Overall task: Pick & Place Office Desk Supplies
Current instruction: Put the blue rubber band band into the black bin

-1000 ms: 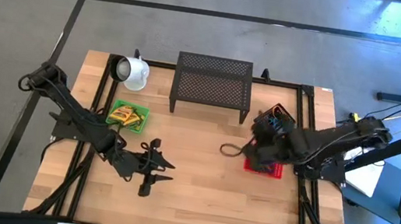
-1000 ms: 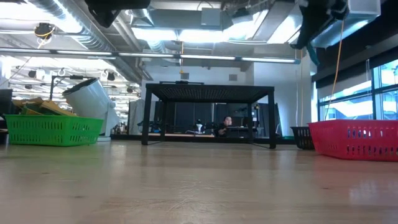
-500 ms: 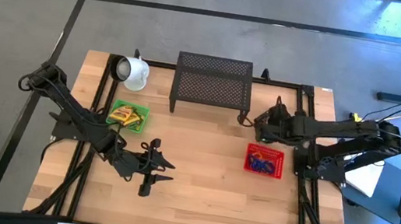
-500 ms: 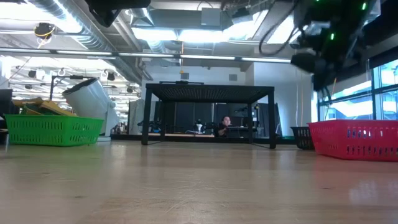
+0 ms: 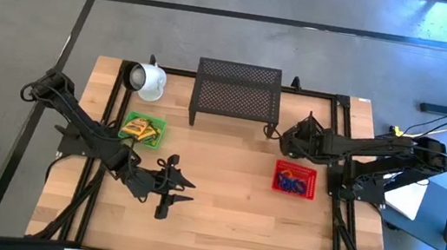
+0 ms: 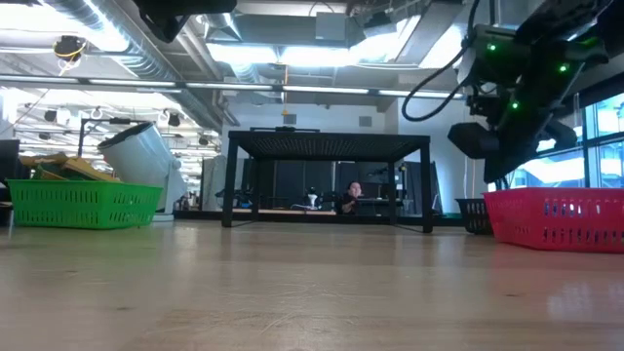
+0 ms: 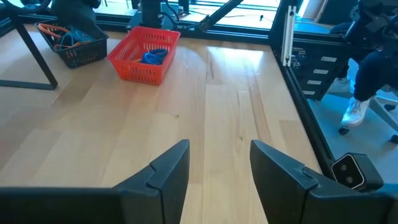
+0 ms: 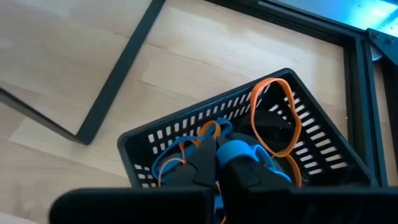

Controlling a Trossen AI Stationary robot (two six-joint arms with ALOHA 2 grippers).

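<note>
High view first: we see the wooden table (image 5: 219,221) with the black mesh rack (image 5: 236,94) at its far edge and the white mug (image 5: 150,81) lying beside it. Our left gripper (image 7: 217,165) hovers over the table's near-left part, fingers apart and empty. Our right gripper (image 8: 219,163) hangs by the rack's right leg, over a black basket (image 8: 155,140) of orange and blue rubber bands (image 8: 273,118), fingers together, holding a blue band. The green basket (image 5: 142,128) holds crayon boxes (image 5: 144,129); the red basket (image 5: 295,179) holds blue bands.
</note>
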